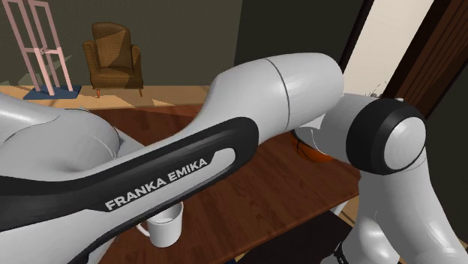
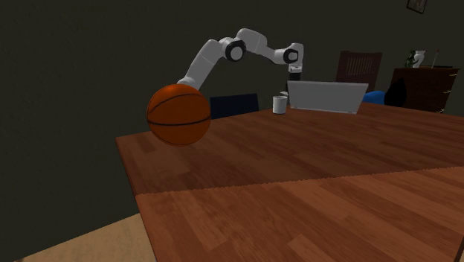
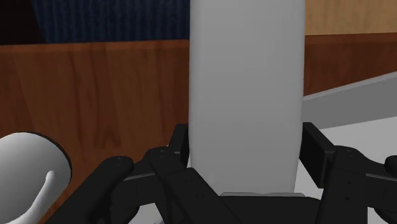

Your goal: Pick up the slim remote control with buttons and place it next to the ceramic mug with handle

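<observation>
A slim, plain pale grey remote (image 3: 245,95) stands lengthwise between my black fingers, and my gripper (image 3: 247,153) is shut on it; no buttons are drawn on the side I see. Just beside the gripper, low over the brown wooden table (image 3: 95,89), sits the white mug (image 3: 28,168) with its handle toward me. In the second exterior view the gripper (image 2: 293,73) hangs above the table's far end, just right of the mug (image 2: 279,103). The mug (image 1: 166,223) also peeks out under the arm in the shoulder view.
A grey open-topped bin (image 2: 327,95) stands right of the mug, its edge (image 3: 356,108) close beside the gripper. A big basketball (image 2: 178,113) rests at the table's left side. An orange object (image 1: 315,152) lies behind the arm. A chair (image 2: 361,67) and cabinet (image 2: 420,85) stand beyond.
</observation>
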You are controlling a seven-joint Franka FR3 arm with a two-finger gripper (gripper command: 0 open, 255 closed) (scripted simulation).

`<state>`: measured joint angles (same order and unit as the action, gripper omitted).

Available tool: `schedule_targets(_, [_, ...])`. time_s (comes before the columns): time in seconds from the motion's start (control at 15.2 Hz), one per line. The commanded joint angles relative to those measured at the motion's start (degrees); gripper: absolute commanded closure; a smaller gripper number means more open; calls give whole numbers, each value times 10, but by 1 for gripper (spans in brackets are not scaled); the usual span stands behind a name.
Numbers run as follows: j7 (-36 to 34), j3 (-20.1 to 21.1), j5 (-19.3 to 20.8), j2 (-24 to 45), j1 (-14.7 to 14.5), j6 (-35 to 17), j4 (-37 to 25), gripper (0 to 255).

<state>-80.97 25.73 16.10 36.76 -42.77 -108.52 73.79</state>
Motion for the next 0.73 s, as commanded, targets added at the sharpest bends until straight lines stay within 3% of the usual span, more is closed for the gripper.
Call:
schedule_targets(0.0, [-3, -4, 3, 8, 1, -12, 13, 255])
schedule_targets(0.66, [-8, -13, 10, 25, -1, -59, 44, 255])
